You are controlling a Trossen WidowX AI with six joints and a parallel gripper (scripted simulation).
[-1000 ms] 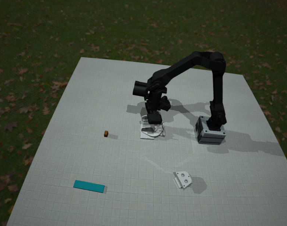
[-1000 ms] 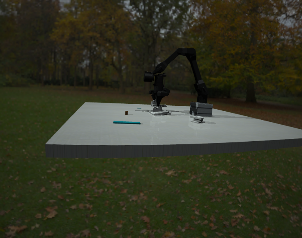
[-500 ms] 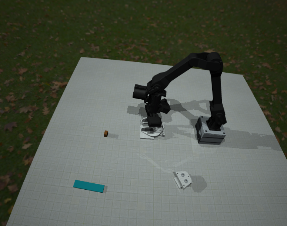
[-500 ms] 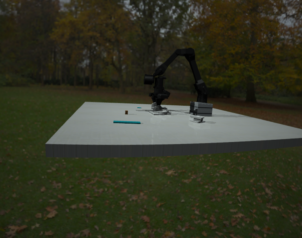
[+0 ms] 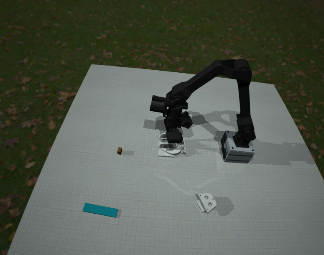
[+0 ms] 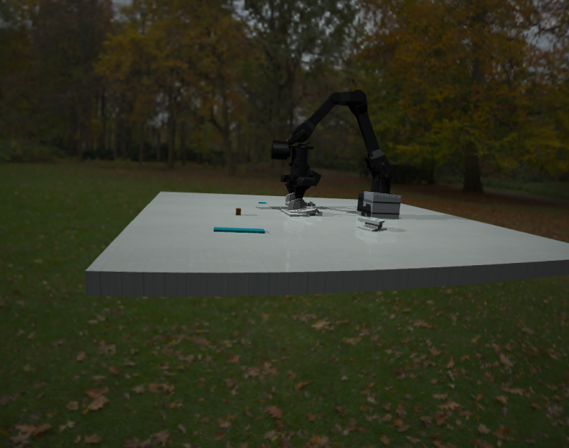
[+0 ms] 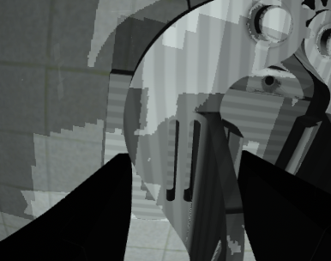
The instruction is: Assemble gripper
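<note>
My gripper [image 5: 173, 141] [image 7: 183, 164] is shut on a white ribbed jaw [image 7: 180, 63] [image 5: 163, 136], low over the far side of the gripper base [image 5: 163, 154] [image 7: 117, 118]. A round pin end shows off-centre inside this jaw's hole in the wrist view. The other jaw [image 5: 167, 146] [image 7: 327, 24] lies on the near side of the base, and the teeth of the two jaws are beside each other. Full meshing and how deep the held jaw sits cannot be told. The white housing plate [image 5: 206, 200] [image 6: 371, 222], with two round holes, is apart at the front right.
A brown block [image 5: 119, 150] [image 6: 238, 211] is left of the gripper base. A long teal strip [image 5: 100, 210] [image 6: 238, 230] lies at the front left, and a small teal piece [image 6: 262, 202] at the back. The arm's grey base box [image 5: 238, 152] [image 6: 381, 204] stands to the right.
</note>
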